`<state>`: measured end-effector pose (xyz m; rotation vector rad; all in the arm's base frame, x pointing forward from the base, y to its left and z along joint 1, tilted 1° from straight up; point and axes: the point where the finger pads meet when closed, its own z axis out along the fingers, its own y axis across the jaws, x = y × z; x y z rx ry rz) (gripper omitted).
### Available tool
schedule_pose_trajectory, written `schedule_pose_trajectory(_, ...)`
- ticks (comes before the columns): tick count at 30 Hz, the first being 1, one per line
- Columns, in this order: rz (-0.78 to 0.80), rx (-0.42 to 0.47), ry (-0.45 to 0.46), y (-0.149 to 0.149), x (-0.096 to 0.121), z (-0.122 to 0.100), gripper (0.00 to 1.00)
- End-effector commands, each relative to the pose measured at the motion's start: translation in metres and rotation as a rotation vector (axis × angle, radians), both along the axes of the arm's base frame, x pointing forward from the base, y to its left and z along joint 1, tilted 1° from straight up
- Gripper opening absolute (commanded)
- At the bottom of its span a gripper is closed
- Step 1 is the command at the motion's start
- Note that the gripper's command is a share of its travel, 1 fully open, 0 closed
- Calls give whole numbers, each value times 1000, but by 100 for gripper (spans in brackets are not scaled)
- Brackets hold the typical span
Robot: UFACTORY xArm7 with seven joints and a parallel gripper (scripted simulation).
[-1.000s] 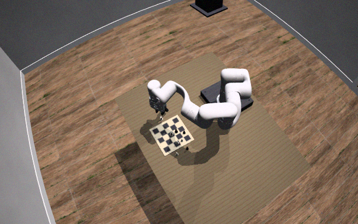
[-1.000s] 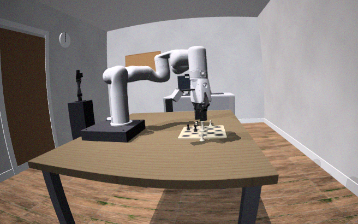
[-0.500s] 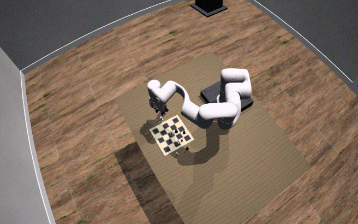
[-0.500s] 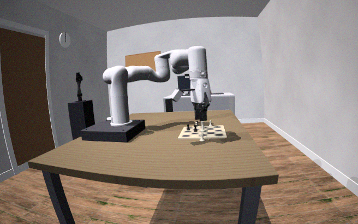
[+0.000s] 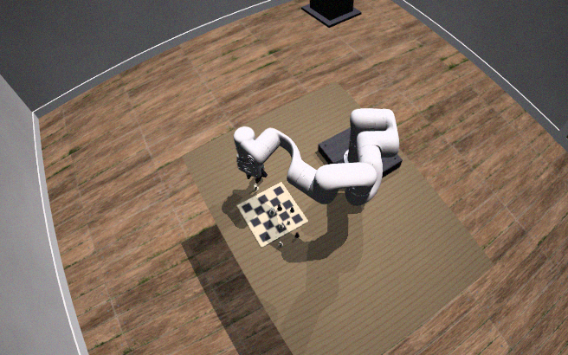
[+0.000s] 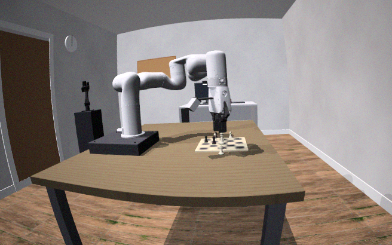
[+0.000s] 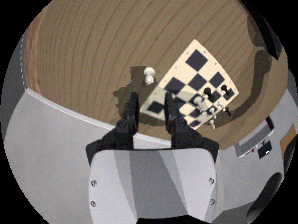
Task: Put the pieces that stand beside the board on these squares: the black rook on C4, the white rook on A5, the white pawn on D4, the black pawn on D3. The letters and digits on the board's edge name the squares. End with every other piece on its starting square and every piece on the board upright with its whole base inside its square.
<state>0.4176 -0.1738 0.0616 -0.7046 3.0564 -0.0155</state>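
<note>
My gripper (image 5: 256, 178) (image 6: 220, 131) (image 7: 151, 100) is partly open and empty, pointing down. It hangs above a white piece (image 5: 255, 187) (image 6: 221, 150) (image 7: 149, 75) that stands upright beside the board. Its broad top looks like the rook's, but this is not certain. The checkered board (image 5: 254, 203) (image 6: 199, 150) (image 7: 209, 68) lies flat. At its opposite side stand another white piece (image 5: 280, 244) (image 6: 230, 134) (image 7: 213, 122) and a small dark piece (image 5: 297, 235), probably the pawns. A tall black piece (image 5: 279, 207) (image 6: 214, 140) (image 7: 208, 93) stands on the board; whether it is the rook is unclear.
A second black piece (image 5: 292, 209) (image 6: 206, 139) (image 7: 224, 89) and a tall white piece (image 5: 272, 212) (image 6: 221, 138) (image 7: 199, 102) stand on the board. Smaller pieces stand near its opposite edge, partly overlapping in view. The arm's black base (image 6: 115, 147) is farther along the table.
</note>
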Motion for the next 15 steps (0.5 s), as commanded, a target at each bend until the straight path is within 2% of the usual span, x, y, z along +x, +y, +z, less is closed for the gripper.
schedule_pose_trajectory(1, 0, -2, -3, 0, 1, 1, 37)
schedule_pose_trajectory(15, 0, -2, -3, -1, 2, -14, 37)
